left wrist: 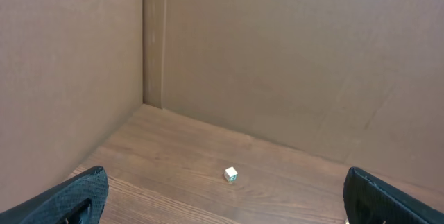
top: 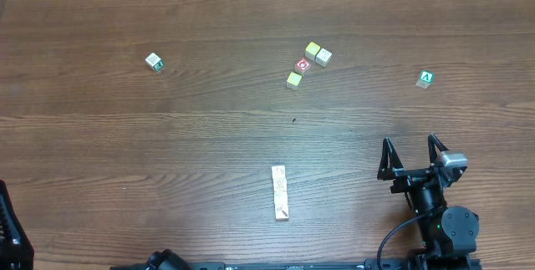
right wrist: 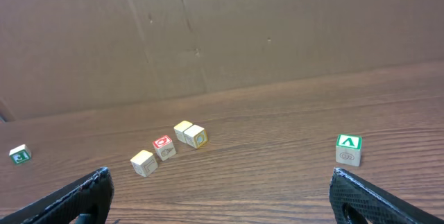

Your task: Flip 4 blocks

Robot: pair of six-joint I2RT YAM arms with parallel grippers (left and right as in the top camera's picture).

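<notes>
Four pale blocks lie on the far half of the table. One white block (top: 153,61) with green marks sits alone at the far left, and it appears in the left wrist view as a white block (left wrist: 231,175) well ahead of my left gripper (left wrist: 232,207), which is open and empty. Two cream blocks (top: 313,50) (top: 323,56) touch each other, with a pale yellow block (top: 293,79) just in front. My right gripper (top: 411,149) stands open and empty near the front right, far short of the cream pair (right wrist: 189,134) and the pale yellow block (right wrist: 143,162).
A cube with a red ring (top: 303,65) sits inside the cluster, between the pair and the yellow block. A white cube with a green and white top stands alone at the far right. A row of pale blocks lies near the front centre. Cardboard walls (left wrist: 277,57) surround the table.
</notes>
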